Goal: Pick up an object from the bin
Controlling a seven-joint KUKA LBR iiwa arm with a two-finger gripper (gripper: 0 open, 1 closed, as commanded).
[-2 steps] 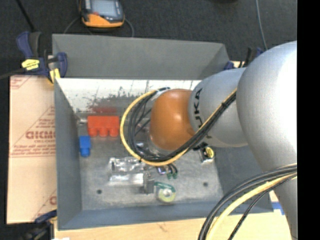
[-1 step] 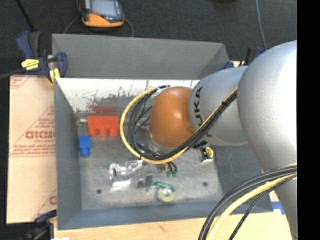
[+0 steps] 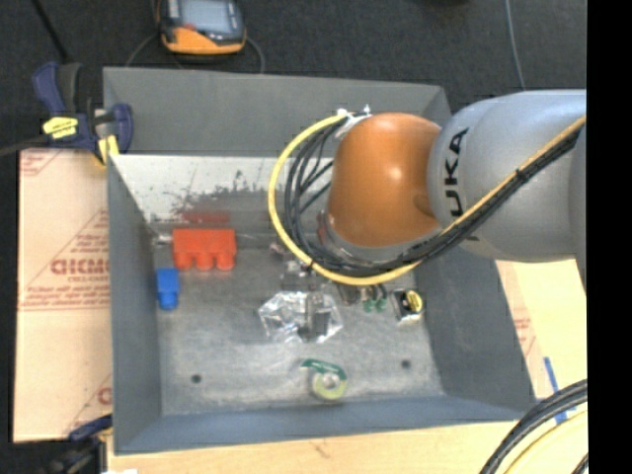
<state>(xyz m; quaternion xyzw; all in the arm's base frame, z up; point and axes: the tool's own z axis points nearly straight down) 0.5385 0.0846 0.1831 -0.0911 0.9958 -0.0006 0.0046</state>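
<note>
My gripper [image 3: 314, 302] reaches down from under the orange wrist cover, in the middle of the bin. It sits right over a crumpled, shiny clear wrapper [image 3: 286, 316] on the floor, and the two overlap in the view. Whether the gripper touches the wrapper I cannot tell. A small yellow and black thing [image 3: 409, 304] lies just to the right, with a small green piece [image 3: 374, 303] beside it. Toward the front wall lies a small round yellowish roll with a green tab [image 3: 327, 381].
An orange-red block with three studs [image 3: 204, 249] lies at the back left, and a small blue block [image 3: 167, 287] lies in front of it near the left wall. The arm and its cable loop cover the bin's back right part.
</note>
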